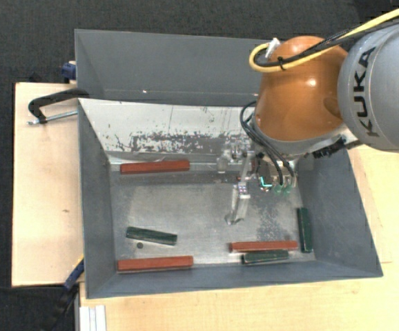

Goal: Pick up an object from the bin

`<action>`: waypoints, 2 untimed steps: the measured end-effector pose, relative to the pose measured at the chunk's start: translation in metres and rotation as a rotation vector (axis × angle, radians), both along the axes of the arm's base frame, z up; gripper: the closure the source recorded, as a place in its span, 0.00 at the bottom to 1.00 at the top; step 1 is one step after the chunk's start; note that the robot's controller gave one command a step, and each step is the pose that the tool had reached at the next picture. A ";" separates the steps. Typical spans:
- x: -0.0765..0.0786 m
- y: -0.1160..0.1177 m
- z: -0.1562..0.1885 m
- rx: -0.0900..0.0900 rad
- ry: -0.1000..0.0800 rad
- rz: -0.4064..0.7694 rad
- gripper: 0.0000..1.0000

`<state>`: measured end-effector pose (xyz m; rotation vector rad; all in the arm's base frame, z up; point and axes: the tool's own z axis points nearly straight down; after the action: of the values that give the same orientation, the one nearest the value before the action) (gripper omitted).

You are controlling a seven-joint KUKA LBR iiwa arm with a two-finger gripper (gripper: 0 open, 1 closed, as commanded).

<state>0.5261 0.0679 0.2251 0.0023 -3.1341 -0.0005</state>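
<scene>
A red bar (264,245) lies flat at the lower right of the bin (92,185), with a green bar (265,256) just below it. The gripper (237,212) hangs over bare floor up and left of them; I cannot tell whether it is spread or clenched. A good pick would straddle the red bar's narrow width, clear of the green one.

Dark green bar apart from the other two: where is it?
In the camera view's lower left, the dark green bar lies just above the red-brown bar by the near wall, left of the gripper.
</scene>
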 end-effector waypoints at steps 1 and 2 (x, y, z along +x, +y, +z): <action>0.002 0.000 0.004 0.001 -0.009 -0.001 0.00; 0.000 0.048 -0.032 0.000 -0.013 -0.007 0.00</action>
<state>0.5265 0.1155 0.1926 -0.0092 -3.1468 -0.0012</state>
